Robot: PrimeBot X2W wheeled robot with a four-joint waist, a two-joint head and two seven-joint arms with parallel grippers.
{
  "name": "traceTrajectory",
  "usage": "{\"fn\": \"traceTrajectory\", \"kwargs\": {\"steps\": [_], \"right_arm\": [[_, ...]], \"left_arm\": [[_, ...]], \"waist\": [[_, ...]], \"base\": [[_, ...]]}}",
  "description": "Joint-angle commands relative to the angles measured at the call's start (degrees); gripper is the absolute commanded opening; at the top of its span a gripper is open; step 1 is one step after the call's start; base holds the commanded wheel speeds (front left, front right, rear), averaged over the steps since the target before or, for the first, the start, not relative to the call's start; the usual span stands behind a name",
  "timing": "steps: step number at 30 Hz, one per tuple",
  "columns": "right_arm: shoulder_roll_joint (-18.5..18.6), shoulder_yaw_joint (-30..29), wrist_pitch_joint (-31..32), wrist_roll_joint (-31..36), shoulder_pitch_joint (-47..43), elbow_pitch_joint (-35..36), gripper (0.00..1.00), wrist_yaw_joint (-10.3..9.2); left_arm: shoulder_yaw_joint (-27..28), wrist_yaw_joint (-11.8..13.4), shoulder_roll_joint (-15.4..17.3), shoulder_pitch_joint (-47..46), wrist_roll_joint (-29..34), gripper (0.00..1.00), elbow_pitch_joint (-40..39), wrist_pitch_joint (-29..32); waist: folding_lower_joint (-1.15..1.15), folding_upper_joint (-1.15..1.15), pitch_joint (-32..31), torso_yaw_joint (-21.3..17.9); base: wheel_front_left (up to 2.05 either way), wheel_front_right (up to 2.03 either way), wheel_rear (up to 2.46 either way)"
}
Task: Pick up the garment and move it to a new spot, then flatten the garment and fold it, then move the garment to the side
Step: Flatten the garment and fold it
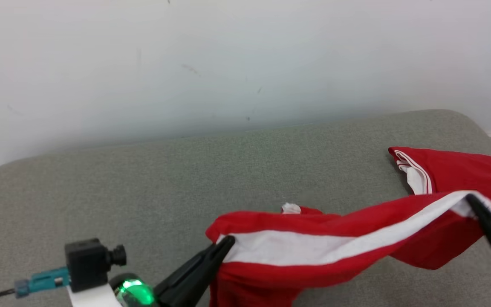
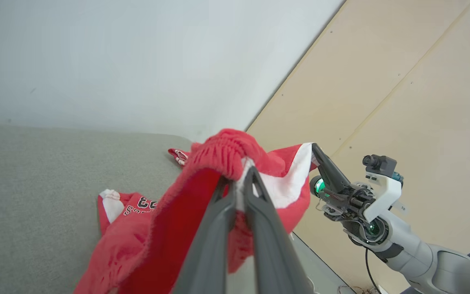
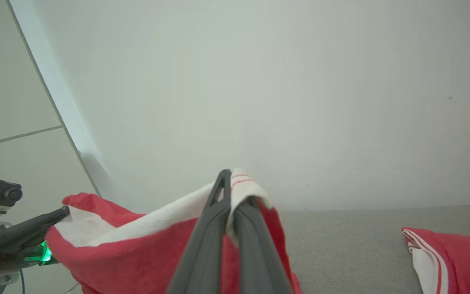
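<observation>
1. The garment (image 1: 313,249) hangs in the lower middle and lower right of the head view. It is stretched between my two grippers, above the grey surface (image 1: 143,192).
2. My left gripper (image 1: 227,242) is pinched tight on its gathered red edge. My right gripper (image 1: 470,199) is pinched tight on the end of the white stripe.
3. I judge it light, soft and limp. It sags in the middle, so two far corners are the best places to hold it.
4. I count two grippers, one held garment, and one more red-and-white cloth (image 1: 454,168) lying at the right. Whether the two are joined, I cannot tell.
</observation>
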State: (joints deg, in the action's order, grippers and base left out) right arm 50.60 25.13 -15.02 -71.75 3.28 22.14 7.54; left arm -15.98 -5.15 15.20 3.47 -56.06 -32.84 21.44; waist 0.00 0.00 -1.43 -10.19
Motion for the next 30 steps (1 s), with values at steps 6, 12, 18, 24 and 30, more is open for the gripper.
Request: {"fn": "traceTrajectory", "kwargs": {"steps": [6, 12, 18, 24, 30], "right_arm": [[3.1, -8.0, 0.3, -1.4, -0.4, 4.3, 0.0, -0.13], [4.4, -10.9, 5.4, -0.2, 7.4, 2.4, 0.0, -0.13], [-0.9, -8.2, 11.6, 2.0, 24.8, -5.6, 0.0, -0.13], [-8.9, -5.3, 13.7, 8.3, 46.0, -19.3, 0.0, -0.13], [-13.9, -2.3, 11.1, 13.3, 60.8, -29.2, 0.0, -0.14]], "left_arm": [[1.4, 2.0, 1.6, -7.9, 0.9, 0.0, -3.6, 3.7], [1.9, 4.6, 2.6, -22.9, 4.4, 0.0, 1.9, 8.6], [0.0, 5.3, 0.8, -43.1, 11.5, 0.0, 16.8, 10.0], [-1.8, 4.9, -1.2, -62.3, 20.0, 0.0, 34.3, 5.7], [-2.4, 5.6, -2.4, -77.0, 28.5, 0.0, 49.2, -4.6]], "waist": [[0.0, 0.0, 1.4, -0.2], [0.0, 0.0, 6.9, 0.9], [0.0, 0.0, 14.9, 2.5], [0.0, 0.0, 22.2, 3.9], [0.0, 0.0, 28.3, 5.8]], "base": [[0.0, 0.0, 0.0], [0.0, 0.0, 0.0], [0.0, 0.0, 0.0], [0.0, 0.0, 0.0], [0.0, 0.0, 0.0]]}}
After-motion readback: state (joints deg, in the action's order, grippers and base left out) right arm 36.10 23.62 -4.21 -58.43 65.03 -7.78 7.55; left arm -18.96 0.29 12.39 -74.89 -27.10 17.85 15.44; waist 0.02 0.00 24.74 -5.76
